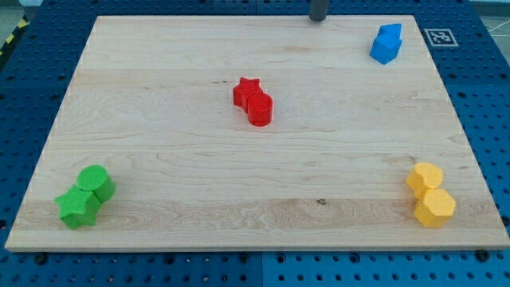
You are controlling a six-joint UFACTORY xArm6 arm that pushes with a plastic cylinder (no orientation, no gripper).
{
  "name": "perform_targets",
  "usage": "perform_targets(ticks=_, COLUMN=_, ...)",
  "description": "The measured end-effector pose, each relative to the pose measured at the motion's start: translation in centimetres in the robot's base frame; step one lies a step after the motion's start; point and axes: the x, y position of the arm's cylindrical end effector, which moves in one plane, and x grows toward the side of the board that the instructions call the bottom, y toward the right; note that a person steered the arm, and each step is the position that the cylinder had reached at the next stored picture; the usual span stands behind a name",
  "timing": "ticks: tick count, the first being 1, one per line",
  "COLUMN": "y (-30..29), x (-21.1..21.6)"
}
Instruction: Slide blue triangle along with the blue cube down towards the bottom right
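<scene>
1. Wooden board point(159, 80), one. It fills most of the frame and lies on a blue perforated table point(24, 96); every block rests on it.

2. Rod, one. You see only its dark lower end at the top edge, a little right of centre. My tip point(318, 18) sits at the board's far rim, well to the left of the blue pair and touching no block. There are no fingers to report; the arm ends in this plain rod.

3. Blocks, eight, in four same-coloured touching pairs:
- Blue, two, upper right corner: the blue triangle point(390, 33) and the blue cube point(382, 50) press together, though which is which is hard to tell at this size. These are your task items. Being joined, they could probably travel as one, and a push from above and left would suit the bottom-right heading.
- Yellow blocks point(430, 195), two, lower right, near the likely destination; expect crowding.
- Green blocks point(84, 196), two, lower left.
- Red blocks point(253, 101), two, centre, one star-like.
</scene>
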Motion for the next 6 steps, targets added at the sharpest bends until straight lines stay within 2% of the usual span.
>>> perform_targets(ticks=1, y=1.4, x=0.0)
perform_targets(ticks=3, y=12.4, x=1.7)
perform_targets(ticks=4, y=12.9, x=1.7)
perform_targets(ticks=6, y=11.7, x=6.4)
